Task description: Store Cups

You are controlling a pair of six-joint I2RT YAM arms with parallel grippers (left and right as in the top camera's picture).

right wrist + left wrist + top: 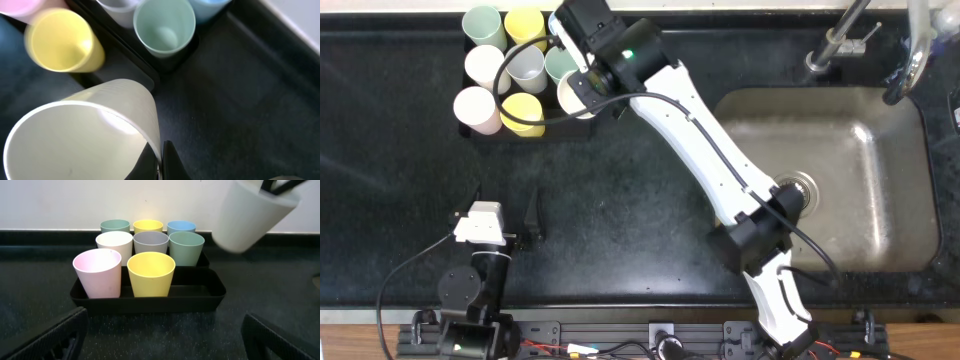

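- Your right arm (700,140) is extended diagonally across to the far left; right gripper (572,75) clamps a white cup (578,97) (by the rim).
- Your left arm (470,285) is folded near its base; left gripper (165,330) fingers wide apart.

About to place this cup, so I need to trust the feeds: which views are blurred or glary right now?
Top view: sharp, with glare on the sink steel. Left wrist view: the tray and its cups crisp, the held white cup smeared. Right wrist view: yellow cup blurred, white cup's rim soft, green cup clear.
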